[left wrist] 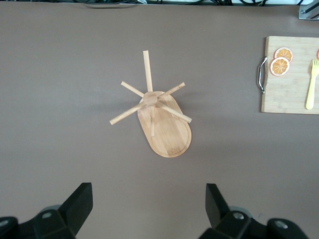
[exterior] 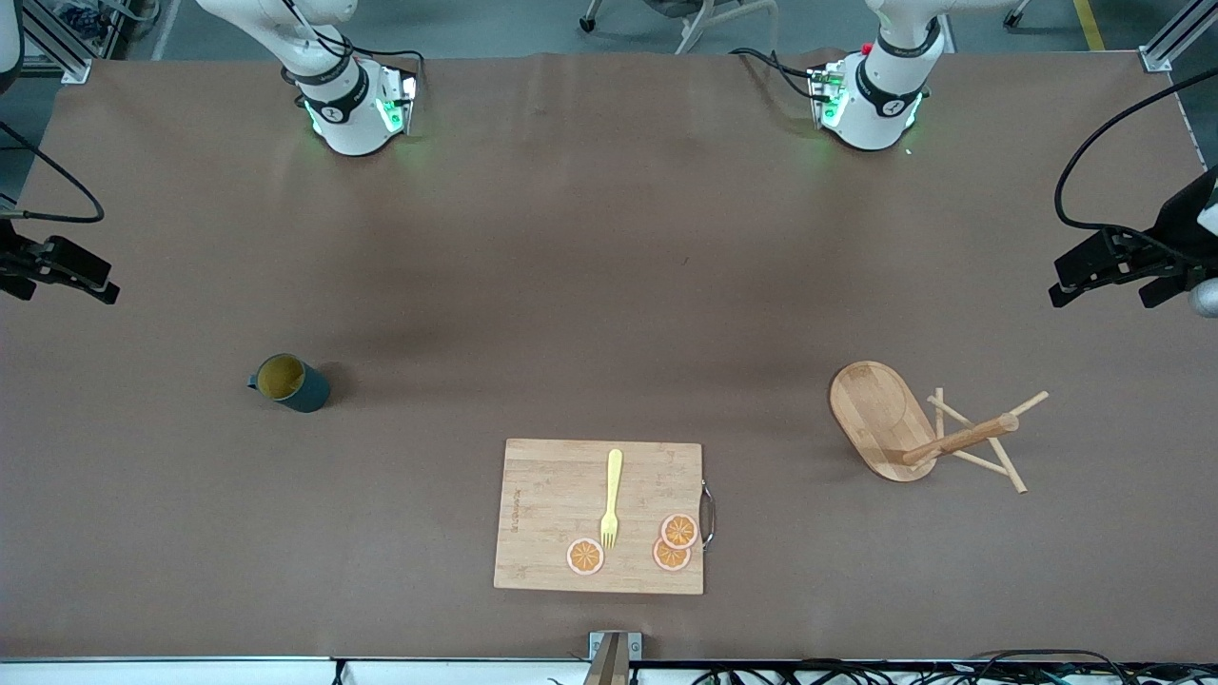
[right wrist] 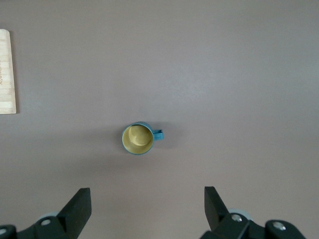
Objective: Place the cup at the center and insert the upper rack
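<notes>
The cup (exterior: 290,382), dark teal with a yellow-ochre inside, stands upright on the table toward the right arm's end; it also shows in the right wrist view (right wrist: 137,139). The upper rack (exterior: 918,428) stands upright toward the left arm's end, its oval base flat on the table and its pegs splayed out above it; it shows in the left wrist view too (left wrist: 158,117). My right gripper (exterior: 65,285) (right wrist: 148,201) hangs open and empty over the table's right-arm end. My left gripper (exterior: 1104,290) (left wrist: 148,199) hangs open and empty over the left-arm end.
A rectangular bamboo cutting board (exterior: 542,518) lies near the front edge at mid-table, with a yellow fork (exterior: 611,498) and three orange slices (exterior: 584,556) on it. Both arm bases (exterior: 357,105) stand along the table's robot-side edge.
</notes>
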`<action>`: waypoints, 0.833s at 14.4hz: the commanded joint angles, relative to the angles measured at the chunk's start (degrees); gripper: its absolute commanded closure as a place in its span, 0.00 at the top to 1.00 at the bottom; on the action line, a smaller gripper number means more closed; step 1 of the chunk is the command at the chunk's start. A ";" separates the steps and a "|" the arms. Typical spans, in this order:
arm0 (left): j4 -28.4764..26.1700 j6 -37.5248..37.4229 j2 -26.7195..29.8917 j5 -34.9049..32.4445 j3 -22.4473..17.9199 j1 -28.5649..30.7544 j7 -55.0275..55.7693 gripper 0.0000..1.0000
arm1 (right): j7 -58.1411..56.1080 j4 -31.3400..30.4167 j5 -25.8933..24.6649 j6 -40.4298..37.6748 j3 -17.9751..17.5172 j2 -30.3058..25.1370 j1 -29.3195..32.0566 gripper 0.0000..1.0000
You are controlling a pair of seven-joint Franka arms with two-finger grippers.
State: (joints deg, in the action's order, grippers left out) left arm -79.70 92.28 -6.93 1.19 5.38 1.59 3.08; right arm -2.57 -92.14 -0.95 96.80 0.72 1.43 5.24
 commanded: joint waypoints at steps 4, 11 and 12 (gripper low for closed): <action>1.22 -0.17 -0.62 0.75 1.30 0.52 0.43 1.00 | -0.42 0.03 0.43 -0.13 -0.28 -0.11 0.21 1.00; 1.13 -0.08 -0.80 0.75 1.30 0.52 0.52 1.00 | -0.33 0.03 0.43 -0.21 -0.37 -0.11 0.21 1.00; 1.22 -0.08 -0.80 0.66 1.30 0.52 0.52 1.00 | -0.33 0.03 0.43 -0.21 -0.37 -0.11 0.21 1.00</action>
State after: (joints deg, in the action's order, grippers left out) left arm -79.70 92.28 -7.02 1.25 6.21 1.63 3.08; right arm -2.57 -92.14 -0.95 96.80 0.58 1.46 5.24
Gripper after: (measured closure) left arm 0.000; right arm 0.000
